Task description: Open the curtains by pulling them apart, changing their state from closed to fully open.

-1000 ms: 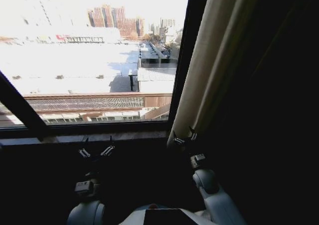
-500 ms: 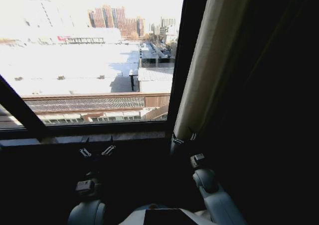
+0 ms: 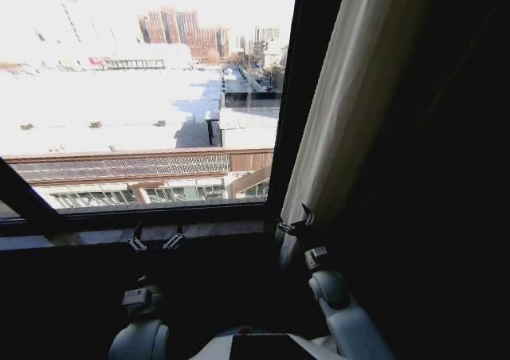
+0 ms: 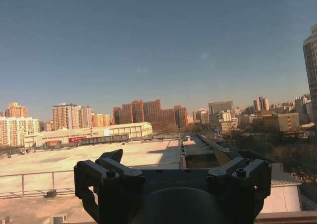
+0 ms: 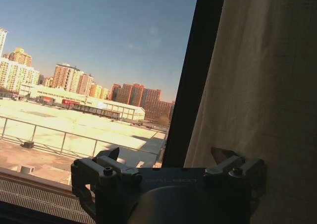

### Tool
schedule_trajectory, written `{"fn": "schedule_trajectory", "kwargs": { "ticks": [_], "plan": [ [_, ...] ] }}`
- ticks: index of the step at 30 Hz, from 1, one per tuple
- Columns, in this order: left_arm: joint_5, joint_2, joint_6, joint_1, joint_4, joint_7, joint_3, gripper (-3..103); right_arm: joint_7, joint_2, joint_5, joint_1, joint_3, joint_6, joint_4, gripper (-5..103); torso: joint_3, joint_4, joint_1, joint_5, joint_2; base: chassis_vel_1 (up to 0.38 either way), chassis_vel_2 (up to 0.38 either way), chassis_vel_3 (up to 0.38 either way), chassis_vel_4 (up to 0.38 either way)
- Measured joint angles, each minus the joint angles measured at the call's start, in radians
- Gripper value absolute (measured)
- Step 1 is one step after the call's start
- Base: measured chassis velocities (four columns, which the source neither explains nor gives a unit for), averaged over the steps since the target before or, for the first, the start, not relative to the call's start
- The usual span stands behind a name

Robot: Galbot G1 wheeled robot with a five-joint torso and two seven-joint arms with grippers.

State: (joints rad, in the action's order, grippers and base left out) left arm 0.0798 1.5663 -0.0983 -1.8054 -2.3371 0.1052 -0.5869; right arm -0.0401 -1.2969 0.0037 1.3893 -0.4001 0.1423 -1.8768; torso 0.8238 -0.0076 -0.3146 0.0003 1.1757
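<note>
— While the right pincer stood spread at the hem of the tall cream pleated curtain, gathered right of the dark window frame bar, was it gripping cloth?

— No; the jaws looked released. I judged it might close on air or snag a fold. The left pincer waited released by the sill.

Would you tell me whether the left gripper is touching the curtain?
No, the left gripper hangs open before bare window glass, apart from the curtain at the right.
</note>
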Motion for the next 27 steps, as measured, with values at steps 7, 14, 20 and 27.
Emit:
{"fn": "schedule_trajectory", "kwargs": {
  "ticks": [7, 14, 20, 27],
  "plan": [
    [-0.001, 0.0, -0.004, -0.001, 0.002, 0.0, -0.001, 100, -0.003, 0.002, 0.002, 0.007, -0.026, 0.0, -0.003, 100, 0.0, -0.0001, 0.0, 0.0, 0.0, -0.054, 0.065, 0.08, -0.047],
    [-0.005, 0.002, -0.007, 0.0, 0.006, 0.0, -0.004, 100, -0.038, 0.007, 0.018, 0.048, -0.052, -0.051, -0.042, 100, -0.001, -0.0001, 0.002, -0.0002, 0.001, 0.0, 0.0, 0.0, 0.0],
    [-0.007, 0.004, -0.014, -0.002, 0.009, 0.001, -0.01, 100, -0.106, -0.006, 0.036, 0.086, -0.052, -0.081, -0.055, 100, 0.0, -0.0001, 0.001, 0.0, 0.0, 0.0, 0.0, 0.0, 0.0],
    [-0.008, 0.006, -0.016, -0.005, 0.009, 0.001, -0.012, 100, -0.165, -0.014, 0.066, 0.09, -0.063, -0.121, -0.067, 100, 0.0, -0.0001, 0.001, -0.0001, 0.0, 0.0, 0.0, 0.0, 0.0]
  ]
}}
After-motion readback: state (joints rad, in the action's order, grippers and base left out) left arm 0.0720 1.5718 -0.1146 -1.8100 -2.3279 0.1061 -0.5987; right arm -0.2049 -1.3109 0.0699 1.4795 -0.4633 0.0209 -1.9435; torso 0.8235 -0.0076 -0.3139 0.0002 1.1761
